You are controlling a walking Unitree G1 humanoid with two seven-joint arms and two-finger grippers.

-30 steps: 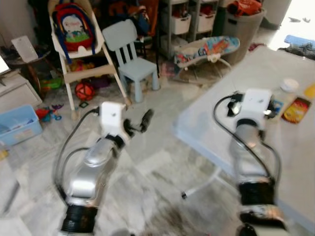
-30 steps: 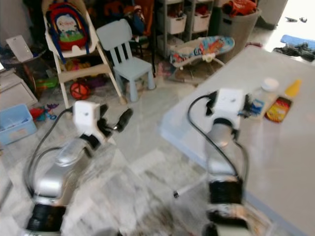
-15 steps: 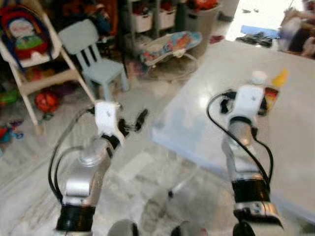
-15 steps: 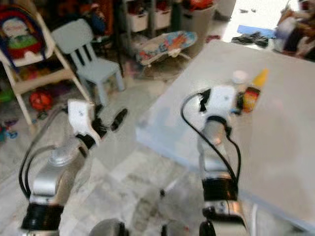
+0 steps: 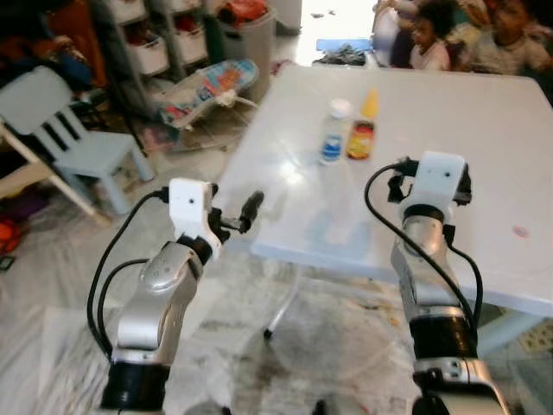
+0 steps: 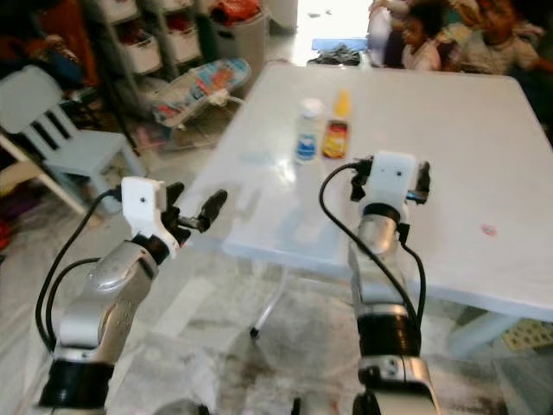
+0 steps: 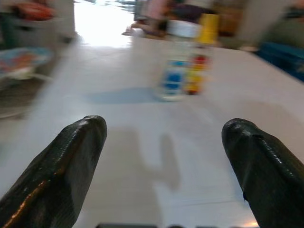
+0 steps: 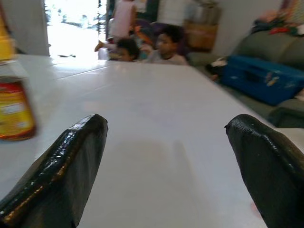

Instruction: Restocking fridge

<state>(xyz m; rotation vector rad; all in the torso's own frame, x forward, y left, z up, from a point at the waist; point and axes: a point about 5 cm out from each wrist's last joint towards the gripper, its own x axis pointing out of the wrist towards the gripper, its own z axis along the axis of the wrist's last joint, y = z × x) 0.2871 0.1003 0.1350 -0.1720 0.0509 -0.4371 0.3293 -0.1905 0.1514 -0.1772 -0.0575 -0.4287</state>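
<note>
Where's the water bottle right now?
The water bottle stands upright on the white table, just left of the yellow-capped sauce bottle, ahead of and between both arms.

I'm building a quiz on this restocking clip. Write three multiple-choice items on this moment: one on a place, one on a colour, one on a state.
1. Where do the two bottles stand?
A. on the white table
B. on the floor
C. on the small chair

2. What colour is the sauce bottle's cap?
A. green
B. yellow
C. black

3. How are the left gripper's jaws?
A. shut on a bottle
B. shut on nothing
C. open, holding nothing

Key: 1 A, the clear bottle and the sauce bottle stand side by side on the white table. 2 B, its pointed cap is yellow. 3 C, the left gripper shows a wide gap between its fingers, with bare tabletop between them.
</note>
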